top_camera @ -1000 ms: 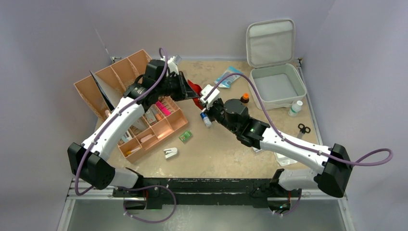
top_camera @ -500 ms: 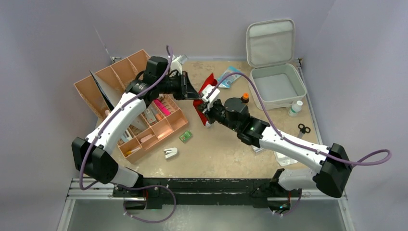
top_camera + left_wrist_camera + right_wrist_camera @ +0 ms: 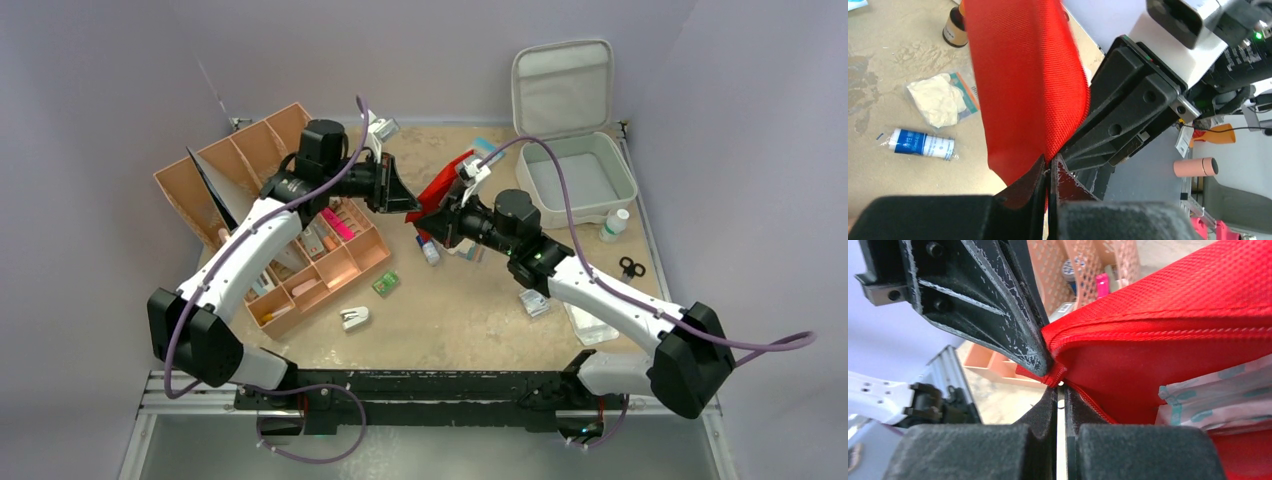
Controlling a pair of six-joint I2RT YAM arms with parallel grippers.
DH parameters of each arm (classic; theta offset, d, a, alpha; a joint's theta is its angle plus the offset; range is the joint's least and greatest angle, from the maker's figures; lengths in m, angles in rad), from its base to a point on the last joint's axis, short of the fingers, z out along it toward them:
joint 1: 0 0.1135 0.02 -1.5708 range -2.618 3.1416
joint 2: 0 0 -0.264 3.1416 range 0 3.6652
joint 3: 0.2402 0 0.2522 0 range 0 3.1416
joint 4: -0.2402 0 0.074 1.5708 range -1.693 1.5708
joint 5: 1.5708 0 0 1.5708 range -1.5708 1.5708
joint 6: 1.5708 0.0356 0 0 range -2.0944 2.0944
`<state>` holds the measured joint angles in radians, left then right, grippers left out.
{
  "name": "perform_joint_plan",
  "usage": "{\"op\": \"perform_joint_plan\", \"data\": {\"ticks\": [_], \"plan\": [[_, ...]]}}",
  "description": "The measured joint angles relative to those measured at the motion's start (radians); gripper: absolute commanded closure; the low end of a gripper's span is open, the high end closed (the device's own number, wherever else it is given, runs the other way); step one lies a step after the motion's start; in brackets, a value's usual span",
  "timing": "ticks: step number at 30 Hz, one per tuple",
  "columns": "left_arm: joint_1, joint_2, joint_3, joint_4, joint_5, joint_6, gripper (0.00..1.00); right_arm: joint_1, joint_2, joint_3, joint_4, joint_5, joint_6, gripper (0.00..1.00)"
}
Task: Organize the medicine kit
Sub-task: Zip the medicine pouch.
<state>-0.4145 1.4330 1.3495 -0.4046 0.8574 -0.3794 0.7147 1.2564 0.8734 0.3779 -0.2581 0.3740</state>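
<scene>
left claw (image 3: 1049, 169): jaws pressed together with only a sliver between them, pinching the lower edge of the red pouch (image 3: 1023, 85).
right claw (image 3: 1060, 391): jaws closed almost to touching on the stitched red seam at the pouch's corner, right beside the left claw's tips.
meeting place: the two claws sit tip to tip above the middle of the table (image 3: 450, 320), the left one reaching in from the left, the right one from the right.
red pouch: off the table, hanging between the two grips and tilted, rising from them toward the far right. Its mouth gapes toward the right wrist camera, with white-and-teal wrapped packets (image 3: 1208, 400) showing inside.
below the pouch: a blue-and-white tube (image 3: 922, 143) and a clear packet of white gloves (image 3: 940, 102) lie flat on the table near each other. A small brown bottle (image 3: 954, 31) stands farther off.
medicine kit (image 3: 625, 185): at the far right of the table, well apart from both claws and touched by neither. It is open, with the lid standing up against the back wall and the base showing bare grey lining.
beside the kit: a white bottle (image 3: 617, 223) stands just off its near right corner, and black scissors (image 3: 630, 267) lie nearer still.
organizer trays (image 3: 262, 150): tan-orange and divided, on the left under the left arm. The nearer one holds pink and white items.
near middle: a green packet (image 3: 385, 284) and a small white item (image 3: 354, 318) lie close to the nearer tray.
</scene>
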Motion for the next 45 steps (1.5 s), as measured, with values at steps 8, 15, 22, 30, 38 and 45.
{"op": "perform_joint_plan", "data": {"ticks": [8,15,22,30,38,45], "plan": [[0.001,0.002,0.02,-0.023,0.017,0.02,1.0,-0.003,0.001,-0.027,0.076,-0.069,0.167,1.0],[0.002,0.044,0.048,-0.054,0.041,0.012,0.87,-0.008,-0.005,-0.04,0.092,-0.099,0.216,1.0],[0.002,0.055,0.081,-0.064,0.086,-0.027,0.53,-0.009,-0.016,-0.068,0.161,-0.1,0.274,1.0],[0.02,0.045,0.145,-0.111,0.061,-0.041,0.49,-0.009,0.007,-0.1,0.296,-0.09,0.367,1.0],[0.043,0.004,0.318,-0.337,-0.124,0.074,0.39,-0.009,0.006,-0.101,0.304,-0.045,0.37,1.0],[0.043,-0.094,0.283,-0.383,-0.157,0.114,0.4,-0.009,0.004,-0.101,0.301,0.008,0.369,1.0]]}}
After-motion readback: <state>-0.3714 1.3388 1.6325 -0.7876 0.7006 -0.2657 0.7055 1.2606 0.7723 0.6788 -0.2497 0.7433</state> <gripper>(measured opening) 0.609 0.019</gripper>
